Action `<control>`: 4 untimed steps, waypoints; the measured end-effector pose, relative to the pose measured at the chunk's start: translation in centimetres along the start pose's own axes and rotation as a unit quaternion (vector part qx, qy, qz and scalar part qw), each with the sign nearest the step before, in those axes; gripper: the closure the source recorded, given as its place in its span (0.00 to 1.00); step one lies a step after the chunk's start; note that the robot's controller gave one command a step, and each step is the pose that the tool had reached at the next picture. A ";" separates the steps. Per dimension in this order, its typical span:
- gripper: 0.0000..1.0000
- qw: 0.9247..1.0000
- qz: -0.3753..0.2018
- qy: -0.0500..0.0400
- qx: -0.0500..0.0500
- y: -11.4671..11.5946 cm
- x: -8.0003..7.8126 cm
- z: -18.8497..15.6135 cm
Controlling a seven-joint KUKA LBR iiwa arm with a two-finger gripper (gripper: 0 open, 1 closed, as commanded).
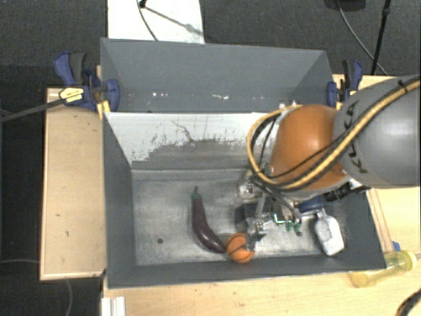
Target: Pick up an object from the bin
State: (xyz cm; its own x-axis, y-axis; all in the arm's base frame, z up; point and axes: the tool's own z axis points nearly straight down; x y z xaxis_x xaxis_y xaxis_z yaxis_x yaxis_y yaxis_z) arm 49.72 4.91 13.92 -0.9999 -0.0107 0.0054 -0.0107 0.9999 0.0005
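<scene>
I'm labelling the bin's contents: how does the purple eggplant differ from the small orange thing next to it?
The eggplant is long, curved and dark purple; the orange thing is round and bright. The eggplant is much larger than the orange thing. The eggplant's stem points toward the back wall of the bin; the orange thing sits at its other tip, beside the tool. Both lie on the bin's floor.

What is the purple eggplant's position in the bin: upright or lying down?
Lying down. The eggplant stretches along the bin floor, its thick end beside a small orange ball.
</scene>
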 end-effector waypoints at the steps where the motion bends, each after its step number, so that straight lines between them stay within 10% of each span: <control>1: 0.00 1.000 0.001 -0.004 0.000 0.0 -0.2 -0.3; 2: 1.00 0.961 -0.275 -0.006 0.004 -0.5 1.6 6.0; 3: 1.00 0.962 -0.274 -0.006 0.004 -0.5 1.6 6.0; 4: 1.00 0.968 -0.249 -0.004 0.001 2.4 0.8 -7.2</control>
